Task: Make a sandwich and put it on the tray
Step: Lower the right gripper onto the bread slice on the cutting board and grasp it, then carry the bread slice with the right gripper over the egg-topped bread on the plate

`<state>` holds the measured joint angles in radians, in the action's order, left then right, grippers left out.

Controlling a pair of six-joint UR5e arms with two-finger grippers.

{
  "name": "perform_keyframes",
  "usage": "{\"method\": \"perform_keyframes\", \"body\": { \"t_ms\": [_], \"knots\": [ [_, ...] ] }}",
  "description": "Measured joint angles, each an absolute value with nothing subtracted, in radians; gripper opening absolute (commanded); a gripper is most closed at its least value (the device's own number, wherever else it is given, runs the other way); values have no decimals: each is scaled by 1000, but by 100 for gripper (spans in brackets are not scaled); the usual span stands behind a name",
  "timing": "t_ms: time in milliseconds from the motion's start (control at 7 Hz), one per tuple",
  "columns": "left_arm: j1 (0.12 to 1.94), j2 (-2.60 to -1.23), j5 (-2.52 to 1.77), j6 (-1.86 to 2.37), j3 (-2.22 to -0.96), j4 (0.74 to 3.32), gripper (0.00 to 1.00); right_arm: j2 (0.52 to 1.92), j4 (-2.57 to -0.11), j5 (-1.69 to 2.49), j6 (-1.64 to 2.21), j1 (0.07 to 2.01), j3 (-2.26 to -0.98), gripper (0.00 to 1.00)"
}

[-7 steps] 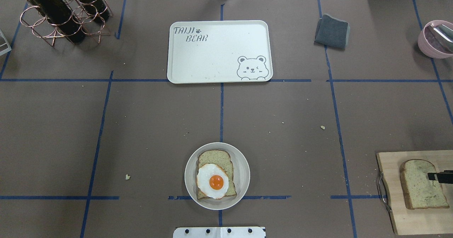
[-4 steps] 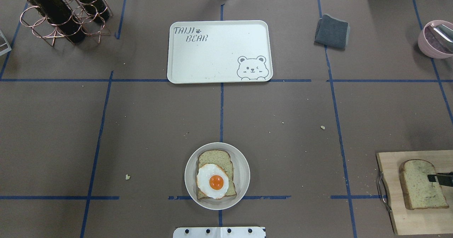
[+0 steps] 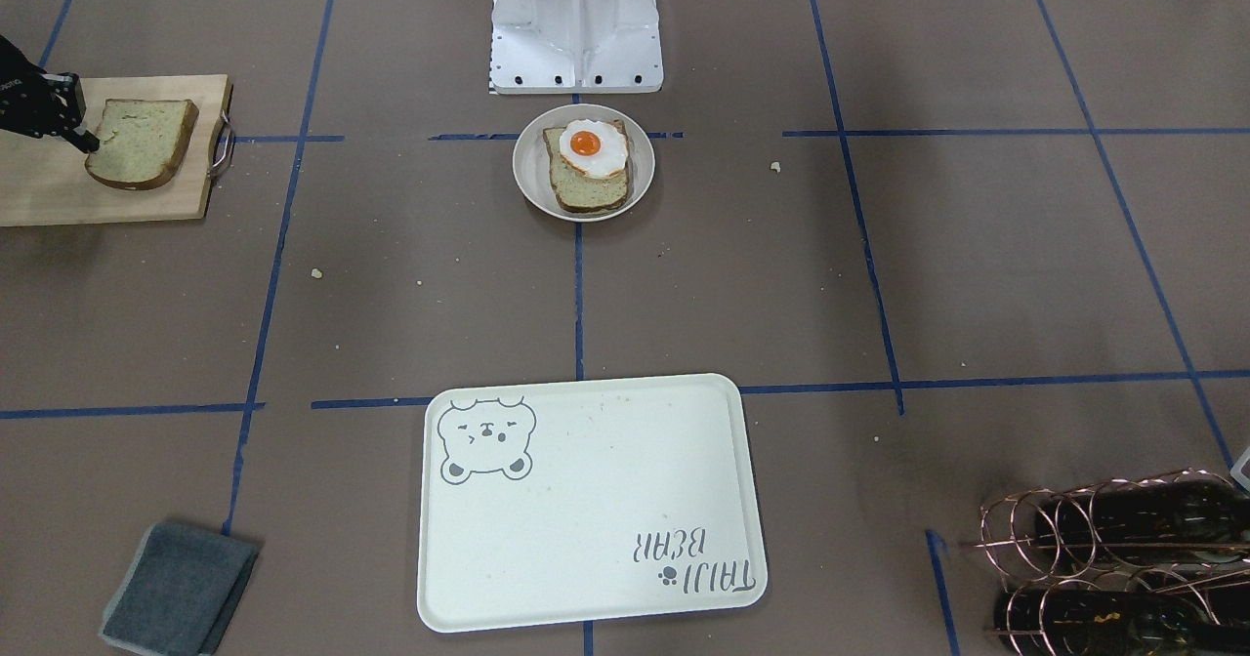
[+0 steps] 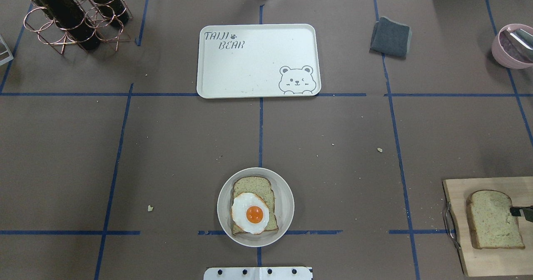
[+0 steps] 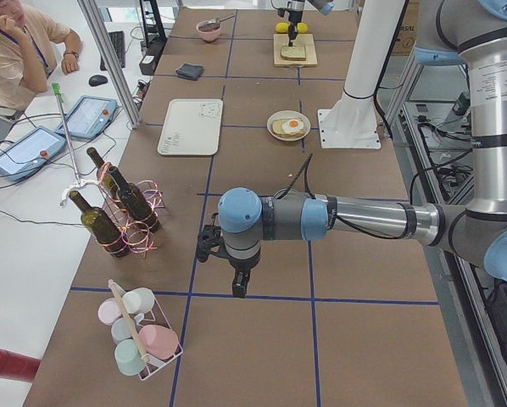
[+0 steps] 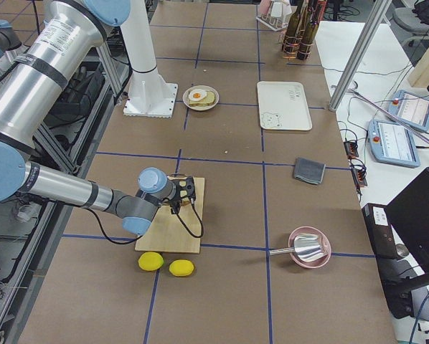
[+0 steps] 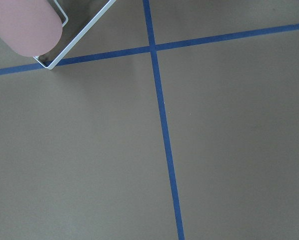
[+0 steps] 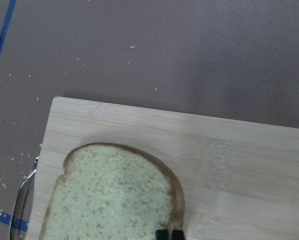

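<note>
One bread slice [image 4: 252, 185] lies in a round pale dish [image 4: 287, 196] near the robot base, with a fried egg [image 4: 250, 213] on it. The second bread slice [image 4: 491, 221] lies on the wooden cutting board [image 4: 458, 196] at the right. My right gripper [image 4: 522, 211] is at that slice's right edge. In the right wrist view its fingertips [image 8: 162, 234] stand close together, pinching the crust. The cream bear tray [image 4: 258, 63] is empty at the far centre. My left gripper [image 5: 239, 284] hangs over bare table far to the left. I cannot tell whether it is open or shut.
A grey cloth [image 4: 390, 37] and a pink bowl [image 4: 510, 46] are at the far right. A copper wine rack with bottles [image 4: 75, 17] is at the far left. Two yellow fruits [image 6: 164, 264] lie beside the board. A rack of cups [image 5: 143, 339] stands near the left arm.
The bread slice on the board has shifted slightly left and toward the robot and lies flatter. The right gripper's tip has drawn back to the right.
</note>
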<state>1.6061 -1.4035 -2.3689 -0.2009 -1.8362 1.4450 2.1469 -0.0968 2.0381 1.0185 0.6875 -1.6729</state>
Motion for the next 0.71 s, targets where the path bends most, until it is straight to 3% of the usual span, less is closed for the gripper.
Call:
{"method": "perform_keyframes", "body": {
  "t_ms": [429, 714],
  "knots": [
    [1606, -1403, -2369, -201, -1836, 1445, 100, 2121, -93, 2201, 1028, 754, -1754, 0],
    [1606, -1403, -2369, -201, -1835, 1445, 100, 2034, -132, 2353, 1062, 849, -1802, 0]
  ]
}}
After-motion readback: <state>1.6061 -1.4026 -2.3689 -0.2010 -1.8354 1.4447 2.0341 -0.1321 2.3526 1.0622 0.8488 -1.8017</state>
